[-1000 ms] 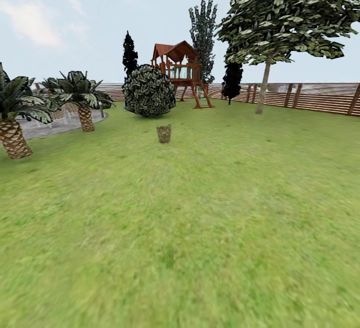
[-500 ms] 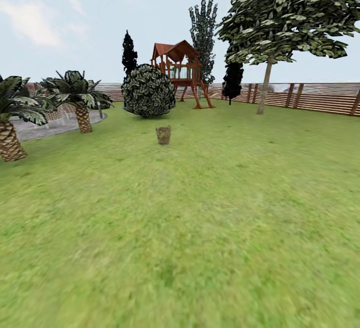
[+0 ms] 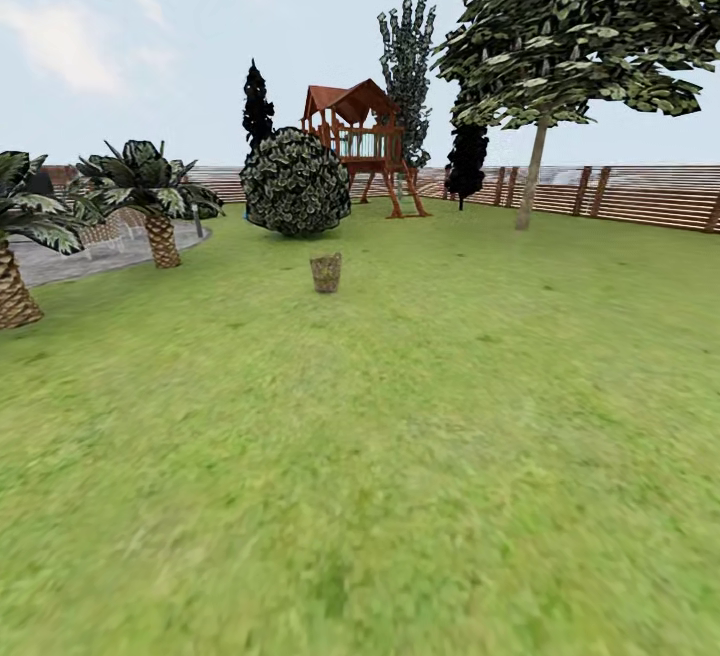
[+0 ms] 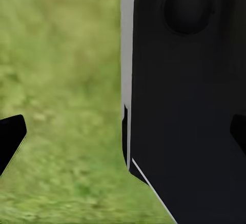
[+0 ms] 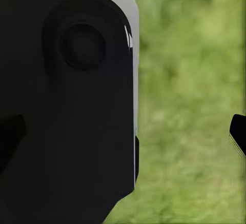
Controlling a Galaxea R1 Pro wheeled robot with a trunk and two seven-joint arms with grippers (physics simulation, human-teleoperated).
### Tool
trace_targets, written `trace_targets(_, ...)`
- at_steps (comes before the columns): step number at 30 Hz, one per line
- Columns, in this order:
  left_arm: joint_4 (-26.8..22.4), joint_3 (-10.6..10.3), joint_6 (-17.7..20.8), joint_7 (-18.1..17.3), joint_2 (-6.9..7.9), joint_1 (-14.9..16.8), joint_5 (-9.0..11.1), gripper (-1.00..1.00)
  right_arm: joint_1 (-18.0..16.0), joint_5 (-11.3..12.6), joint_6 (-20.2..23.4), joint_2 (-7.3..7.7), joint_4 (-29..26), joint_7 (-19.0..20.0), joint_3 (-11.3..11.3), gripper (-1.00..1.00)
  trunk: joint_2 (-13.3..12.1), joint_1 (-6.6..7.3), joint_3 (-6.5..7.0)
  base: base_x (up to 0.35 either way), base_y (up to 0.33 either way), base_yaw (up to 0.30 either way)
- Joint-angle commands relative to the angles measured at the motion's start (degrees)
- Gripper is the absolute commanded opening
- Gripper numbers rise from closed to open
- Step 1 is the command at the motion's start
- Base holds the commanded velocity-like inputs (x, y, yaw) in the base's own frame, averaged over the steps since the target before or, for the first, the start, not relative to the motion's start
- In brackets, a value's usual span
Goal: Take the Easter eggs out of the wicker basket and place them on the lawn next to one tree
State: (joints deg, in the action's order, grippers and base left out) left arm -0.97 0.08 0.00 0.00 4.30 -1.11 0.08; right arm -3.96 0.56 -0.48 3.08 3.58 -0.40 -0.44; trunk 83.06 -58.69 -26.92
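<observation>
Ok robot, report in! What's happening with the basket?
Both grippers open, empty, over grass. Basket upright on lawn ahead, out of reach; eggs too small to see. Path to it open.

Bright, even daylight all around me, no hard shadows. My near lawn smears soft toward six o'clock; both wrist views blur the grass.

A: Head view?
B: Faces forward across the lawn toward the distant fence; wicker basket well ahead.
A: Wrist views?
B: Both look down at close, blurred grass past dark robot bodywork. Grass is the shared element.
</observation>
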Motion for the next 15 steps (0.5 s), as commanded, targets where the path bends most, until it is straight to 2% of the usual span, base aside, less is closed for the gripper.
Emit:
trace_targets(1,-0.11,0.01,0.00,0.00,0.00,-0.03,0.01,1.00,-0.08,0.05,-0.05,0.00,0.12,-0.04,-0.02,1.00,0.02,-0.03,-0.04,0.335,0.000,0.000)
trace_targets(15,-0.12,0.01,0.00,0.00,0.00,-0.03,0.01,1.00,-0.08,0.10,-0.05,0.00,0.14,-0.04,0.00,1.00,0.02,-0.03,-0.04,0.334,0.000,0.000)
